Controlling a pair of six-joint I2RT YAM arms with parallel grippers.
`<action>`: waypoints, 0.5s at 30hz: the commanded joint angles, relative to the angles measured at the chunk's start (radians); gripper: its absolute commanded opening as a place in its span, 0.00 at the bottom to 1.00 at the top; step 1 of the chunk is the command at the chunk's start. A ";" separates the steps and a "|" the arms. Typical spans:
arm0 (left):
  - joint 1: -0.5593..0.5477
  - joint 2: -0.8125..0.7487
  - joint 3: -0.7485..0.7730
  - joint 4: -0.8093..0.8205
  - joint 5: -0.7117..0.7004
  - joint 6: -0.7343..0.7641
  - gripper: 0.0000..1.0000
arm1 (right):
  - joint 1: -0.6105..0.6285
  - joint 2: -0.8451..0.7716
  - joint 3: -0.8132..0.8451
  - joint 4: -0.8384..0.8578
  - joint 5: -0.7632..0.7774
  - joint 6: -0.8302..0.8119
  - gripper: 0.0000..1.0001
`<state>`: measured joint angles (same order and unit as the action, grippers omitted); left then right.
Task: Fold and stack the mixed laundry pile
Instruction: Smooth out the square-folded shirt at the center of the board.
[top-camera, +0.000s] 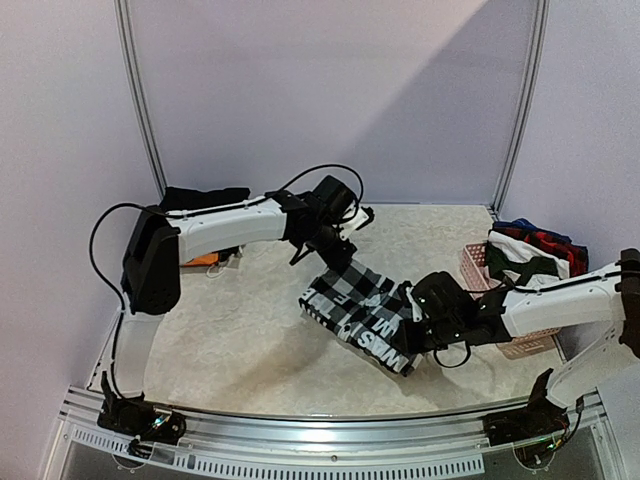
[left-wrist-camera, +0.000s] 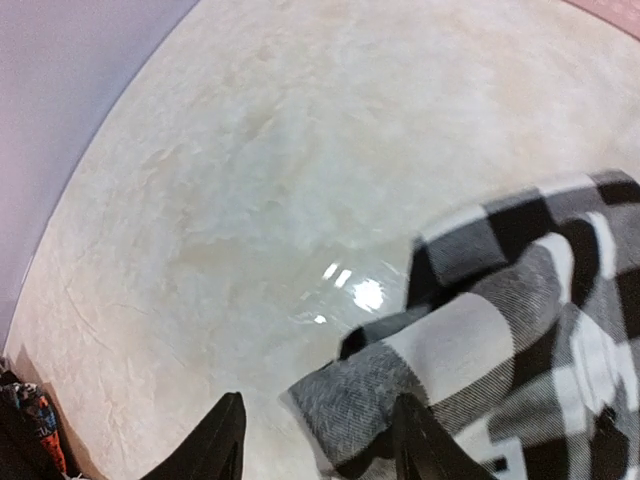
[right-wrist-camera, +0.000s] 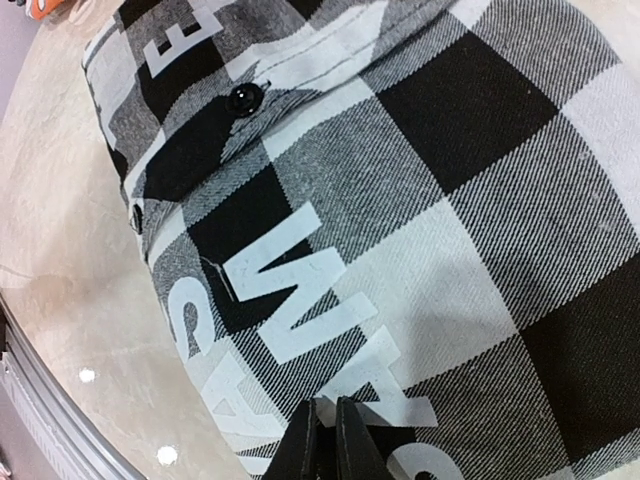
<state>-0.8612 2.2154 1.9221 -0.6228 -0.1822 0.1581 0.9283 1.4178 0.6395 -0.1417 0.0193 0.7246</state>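
Observation:
A black-and-white checked garment (top-camera: 355, 312) with large white letters lies folded in the middle of the table. My left gripper (top-camera: 328, 248) hovers at its far corner. In the left wrist view this gripper (left-wrist-camera: 322, 445) is open, and the grey corner of the checked garment (left-wrist-camera: 385, 395) lies between the fingers, close to the right one. My right gripper (top-camera: 412, 330) sits over the garment's near right part. Seen from the right wrist, this gripper (right-wrist-camera: 326, 445) is shut, its tips on the flat checked cloth (right-wrist-camera: 420, 200). A black garment (top-camera: 205, 197) lies at the back left.
A pink perforated basket (top-camera: 530, 345) stands at the right edge, with red, navy, white and dark clothes (top-camera: 530, 250) heaped on it. An orange piece (top-camera: 200, 258) lies under the left arm. A corner of printed cloth (left-wrist-camera: 30, 420) shows at the lower left of the left wrist view.

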 joint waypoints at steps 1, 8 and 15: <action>0.035 0.093 0.103 -0.034 -0.087 -0.049 0.54 | -0.003 -0.047 -0.018 -0.015 -0.004 0.010 0.09; 0.016 -0.110 -0.072 0.053 -0.124 -0.113 0.66 | -0.003 -0.099 0.040 -0.047 -0.045 -0.025 0.09; 0.001 -0.351 -0.317 0.121 -0.069 -0.197 0.74 | -0.009 -0.035 0.216 -0.065 -0.078 -0.081 0.10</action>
<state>-0.8486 1.9850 1.6936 -0.5678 -0.2756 0.0387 0.9283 1.3418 0.7429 -0.1955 -0.0277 0.6930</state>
